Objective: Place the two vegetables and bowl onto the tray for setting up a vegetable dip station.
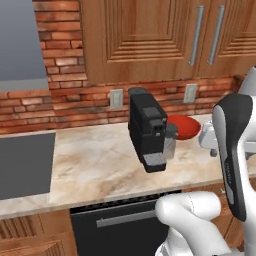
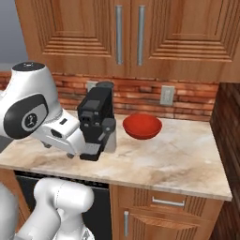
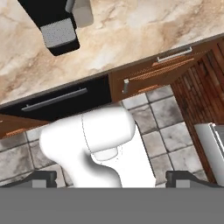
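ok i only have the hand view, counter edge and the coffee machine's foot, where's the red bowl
observer: the red bowl sits on the counter just right of the coffee machine.
operator: near the front edge or back
observer: back, close to the brick wall, below the cabinet doors.
operator: anything in it
observer: from the right base view its inside looks plain red, nothing visible in it.

You have one glossy red round bowl point(image 2: 142, 125) on the marble counter point(image 2: 178, 159) | one black coffee machine point(image 2: 96, 123) beside it | two white wall outlets point(image 2: 167, 95) on the brick | two long metal cabinet handles point(image 2: 129, 35) overhead.
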